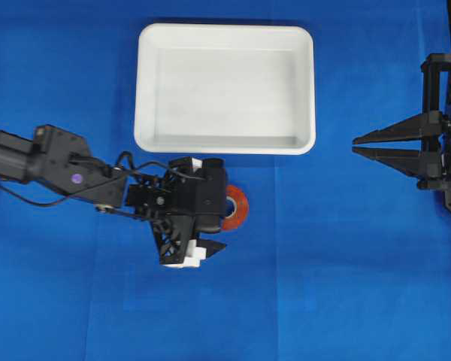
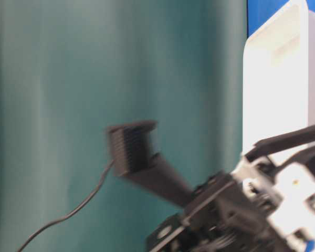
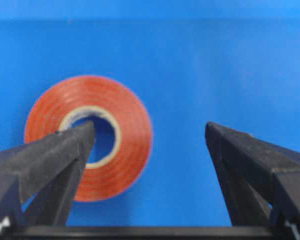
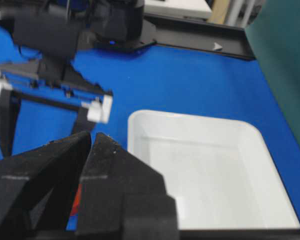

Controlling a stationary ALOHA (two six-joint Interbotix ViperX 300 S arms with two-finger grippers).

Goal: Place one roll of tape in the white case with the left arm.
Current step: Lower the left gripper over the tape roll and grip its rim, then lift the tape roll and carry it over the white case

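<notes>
The roll of tape [image 1: 239, 208] lies flat on the blue cloth below the white case [image 1: 225, 30], half hidden under my left gripper [image 1: 224, 226]. In the left wrist view the tape [image 3: 125, 150] is at the left, red-orange with a pale core. The left gripper [image 3: 150, 127] is open; its left finger [image 3: 55, 155] lies over the tape's hole, and its right finger stands over bare cloth. The case is empty and also shows in the right wrist view [image 4: 205, 170]. My right gripper [image 1: 355, 144] is shut and empty at the far right, and shows in its own wrist view [image 4: 92, 136].
Blue cloth [image 1: 323, 286] covers the table. The right arm's black base [image 1: 443, 128] stands at the right edge. The table-level view is blurred, with a teal curtain [image 2: 52, 105], the case's rim [image 2: 273, 94] and black arm parts [image 2: 142, 157].
</notes>
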